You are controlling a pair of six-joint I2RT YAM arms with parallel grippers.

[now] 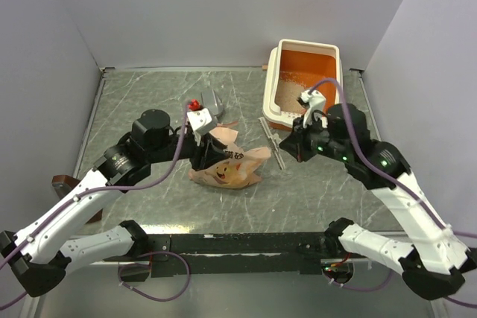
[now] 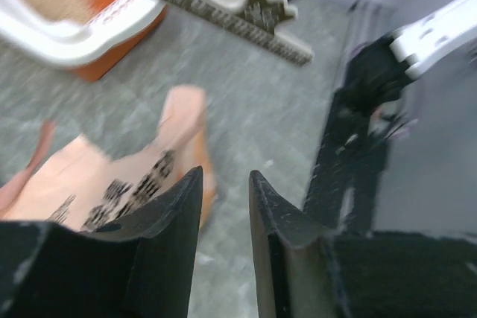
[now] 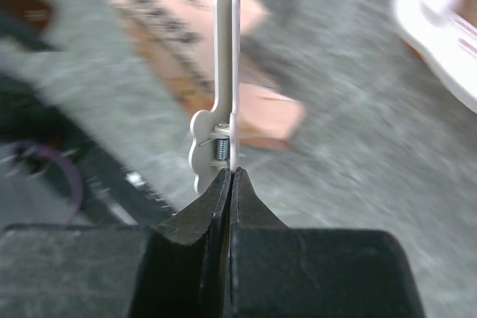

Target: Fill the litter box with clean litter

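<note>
Looking from the top cam: litter box (image 1: 307, 44) sits at the far right corner of the table (image 1: 149, 94). It's orange inside w/ a cream rim. Pale litter (image 1: 289, 94) covers most of its floor, and the orange shows mainly on the inner walls.

The pink-orange paper bag (image 1: 227, 169) w/ the cartoon face lies flat around mid-table, apart from the box.

Right gripper (image 3: 231, 176) is clamped tight on the handle end of a long cream clip (image 3: 227, 72) w/ a little spring. The clip lies crosswise in front of the fingertips. From above it's between the bag and the box's near corner, but I can't tell if it touches the table.

Left gripper (image 2: 223, 199) has its fingers apart w/ nothing between them, just table showing thru the gap. It's high above the bag, whose printed edge peeks out beside the left finger in the wrist cam.

Both wrist views are pretty blurry, btw.
</note>
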